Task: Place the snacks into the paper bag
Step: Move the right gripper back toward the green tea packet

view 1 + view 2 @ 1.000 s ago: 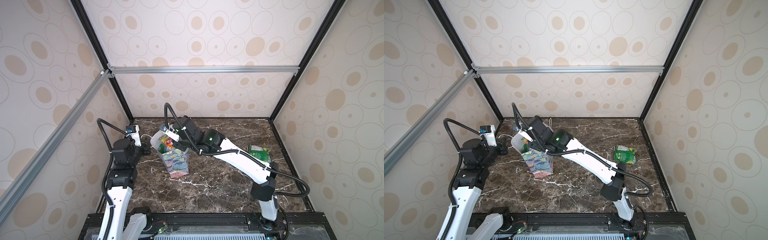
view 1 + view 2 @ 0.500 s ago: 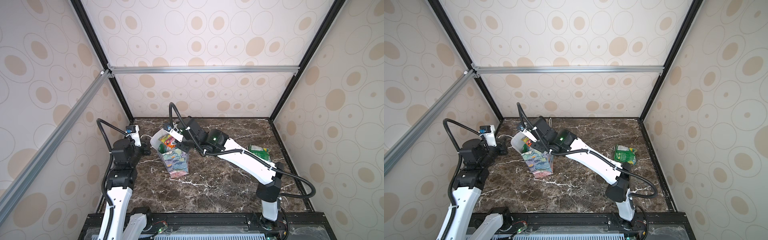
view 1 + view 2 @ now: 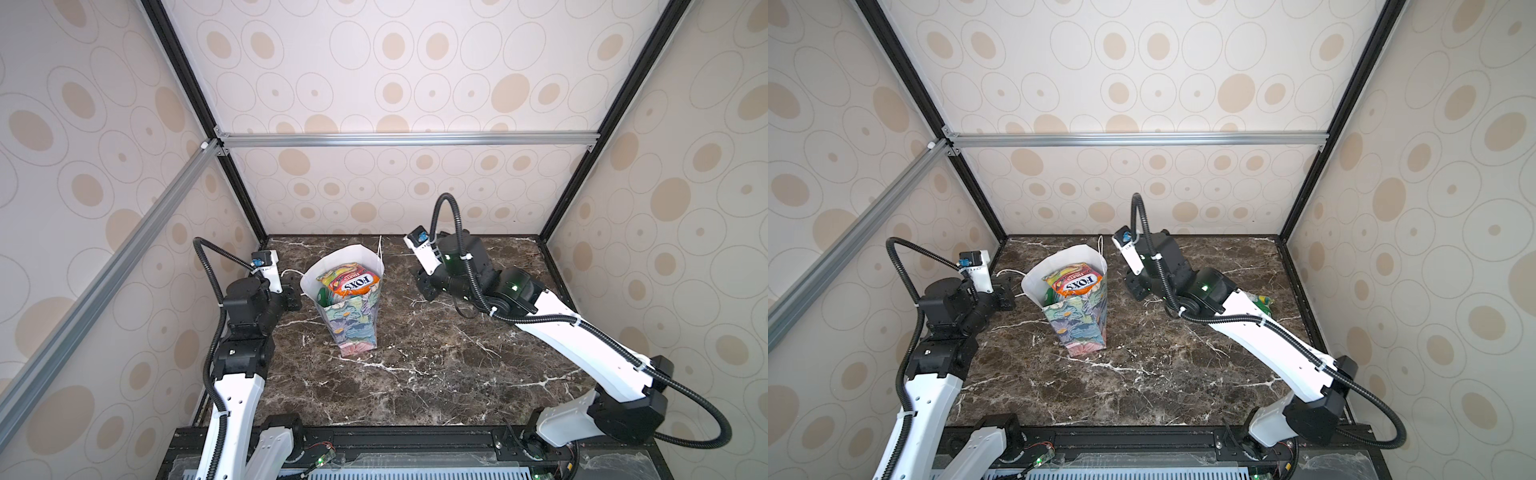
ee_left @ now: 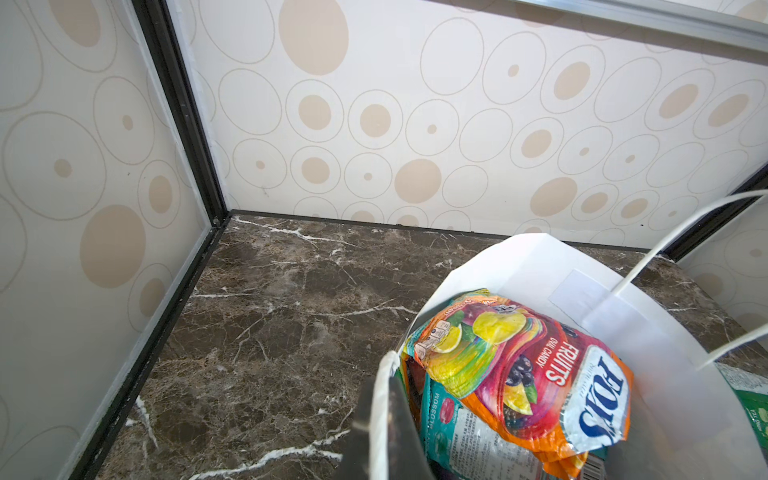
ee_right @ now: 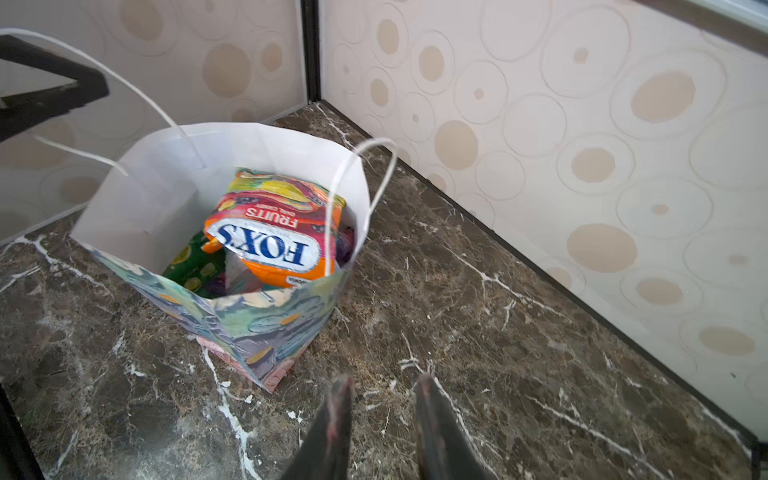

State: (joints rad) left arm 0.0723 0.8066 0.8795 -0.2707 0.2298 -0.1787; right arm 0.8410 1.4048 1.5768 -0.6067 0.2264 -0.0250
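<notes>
Marble worktop (image 3: 415, 374), spotty walls all round, and the paper bag (image 3: 353, 328) stands toward the back with an orange FOX'S packet (image 3: 351, 284) topping the pile inside. My left fingers (image 4: 401, 424) are at the bag's handle, and the mouth gapes. My right fingers (image 5: 334, 428) hang beside the bag, narrow and empty. One green packet (image 3: 1262, 301) lies under my right arm. I reckon that's next: spread wider, grab an edge, lift clear over the rim.

paper bag (image 3: 353, 328) mouth filled by snacks (image 3: 350, 284), open tabletop (image 3: 415, 382) in front
</notes>
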